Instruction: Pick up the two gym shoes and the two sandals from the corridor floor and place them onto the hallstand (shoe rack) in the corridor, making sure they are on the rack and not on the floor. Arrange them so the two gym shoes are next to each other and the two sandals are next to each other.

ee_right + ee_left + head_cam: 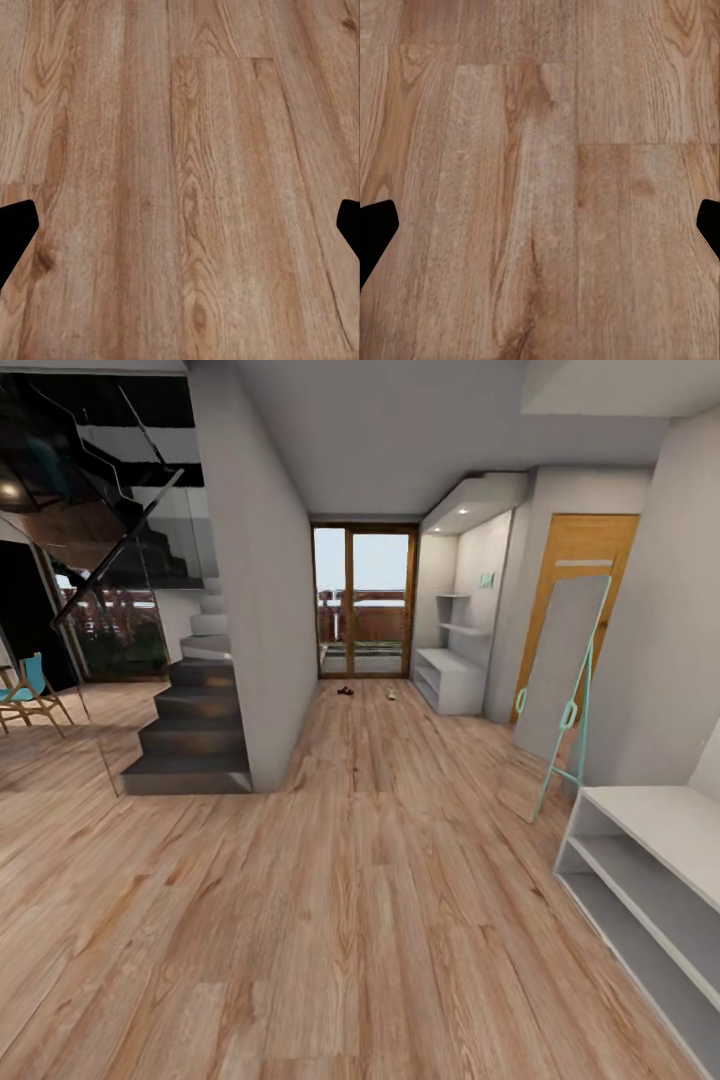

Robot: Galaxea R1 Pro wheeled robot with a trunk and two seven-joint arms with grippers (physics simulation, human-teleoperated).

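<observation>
Far down the corridor floor (380,880), in front of the glass door, lies a small dark shape that looks like the sandals (345,690). A small pale shape to its right looks like a gym shoe (391,694). Both are too small for detail. The hallstand (650,840), pale grey with two open tiers, stands close by at the right, and its shelves look bare. My left gripper (540,232) is open over bare planks, its dark fingertips (375,232) far apart. The right gripper (180,232) is open the same way above the floor.
A second grey rack (452,678) with stepped wall shelves and teal letters stands at the far right by the door. A standing mirror (560,670) on a teal frame leans beside a wooden door. A dark staircase (195,730) and a grey wall (260,610) lie left.
</observation>
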